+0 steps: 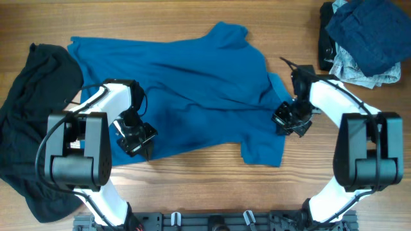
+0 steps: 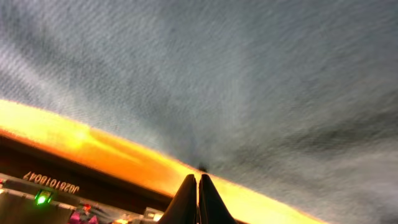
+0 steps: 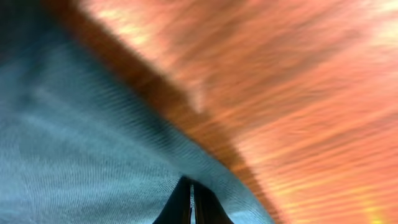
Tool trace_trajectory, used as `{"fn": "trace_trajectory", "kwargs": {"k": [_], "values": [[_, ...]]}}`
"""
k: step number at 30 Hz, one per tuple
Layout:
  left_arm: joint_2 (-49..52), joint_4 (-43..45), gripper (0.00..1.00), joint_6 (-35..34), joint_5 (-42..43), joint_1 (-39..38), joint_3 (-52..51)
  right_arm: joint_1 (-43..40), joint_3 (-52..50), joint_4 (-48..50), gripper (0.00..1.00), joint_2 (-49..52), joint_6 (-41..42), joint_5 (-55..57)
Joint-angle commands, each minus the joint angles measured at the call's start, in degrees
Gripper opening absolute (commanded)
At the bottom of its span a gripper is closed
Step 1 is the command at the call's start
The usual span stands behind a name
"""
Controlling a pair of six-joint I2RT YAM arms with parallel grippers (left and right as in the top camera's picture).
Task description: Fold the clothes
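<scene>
The clothes are a large teal-blue shirt (image 1: 192,83) spread flat across the wooden table and a black garment (image 1: 32,115) bunched at the left edge. My left gripper (image 1: 145,149) rests at the shirt's lower left hem. In the left wrist view its shut tips (image 2: 199,178) meet the hem of the shirt (image 2: 249,81), and a crease runs up from them. My right gripper (image 1: 282,123) sits at the shirt's right edge. In the right wrist view its shut gripper (image 3: 191,182) pinches the edge of the cloth (image 3: 74,143), with a sliver of teal between the fingers.
A navy and pale-denim heap (image 1: 363,38) lies at the back right corner. Bare wood (image 1: 212,186) runs along the front between the two arm bases. The black garment hangs over the table's left side beside the left arm.
</scene>
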Motion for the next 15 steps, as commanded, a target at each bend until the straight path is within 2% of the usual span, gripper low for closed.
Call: {"fn": "trace_trajectory", "kwargs": {"k": [1, 5, 9, 13, 15], "values": [[0.59, -1.66, 0.04, -0.33, -1.42, -0.07, -0.37, -6.78, -3.1, -0.74, 0.04, 3.37, 0.94, 6.88], [0.59, -2.67, 0.04, -0.33, -1.64, -0.48, -0.37, -14.99, -2.86, -0.48, 0.04, 3.13, -1.57, 7.34], [0.04, -2.64, 0.04, -0.35, -1.62, -4.94, -0.37, -20.87, -0.31, -2.97, 0.04, 1.9, -2.16, 10.14], [-5.42, 4.24, 0.04, -2.05, -2.36, -8.76, -0.35, -21.4, 0.74, -6.62, 0.04, -2.38, -0.55, 14.51], [-8.41, 6.05, 0.04, -5.29, -5.27, -8.94, -0.35, -21.4, 0.74, -9.49, 0.04, -5.09, 1.95, 17.11]]}}
